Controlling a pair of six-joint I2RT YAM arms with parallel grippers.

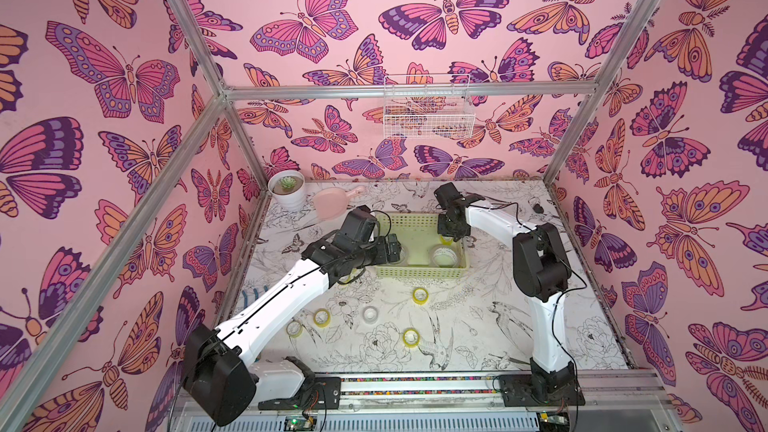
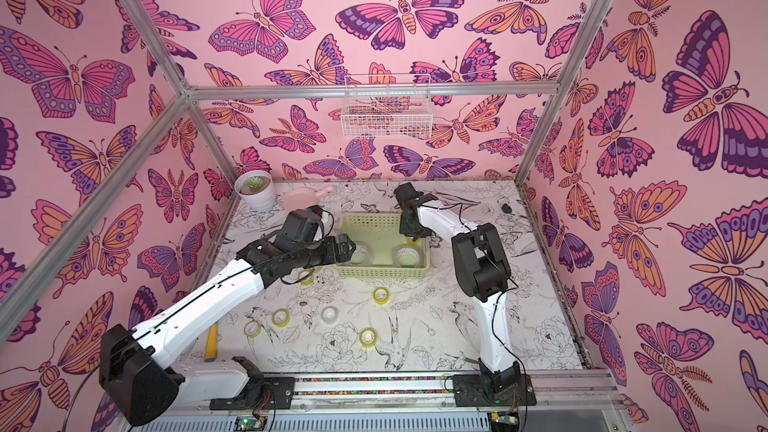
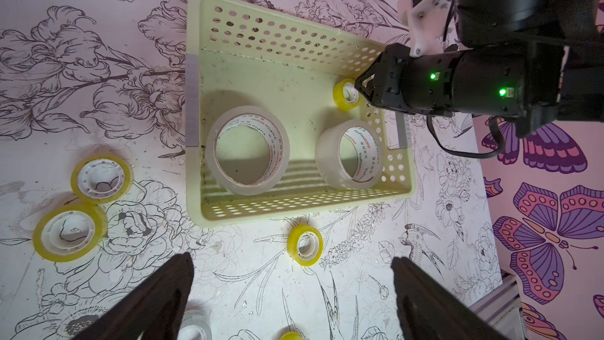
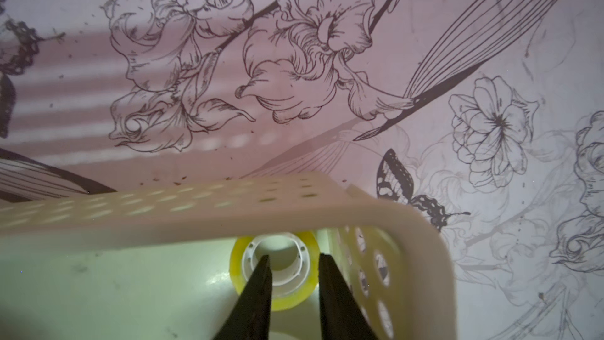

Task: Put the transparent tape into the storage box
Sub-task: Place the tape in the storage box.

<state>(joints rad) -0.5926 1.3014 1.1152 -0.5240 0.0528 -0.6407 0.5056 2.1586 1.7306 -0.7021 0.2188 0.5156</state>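
Left gripper (image 3: pixel 292 257) sits at the bottom of the left wrist frame, jaws wide apart, holding nothing, above the table (image 3: pixel 98 93). Box (image 3: pixel 277 37) at mid-frame holds two clear rolls (image 3: pixel 248 150) and a small yellow roll (image 3: pixel 346 94) in its corner, centre-right. Right gripper (image 4: pixel 294 256) has its jaws slightly apart, loosely straddling that roll's wall, one finger in the core. More yellow rolls (image 3: pixel 101 178) lie loose at lower left.
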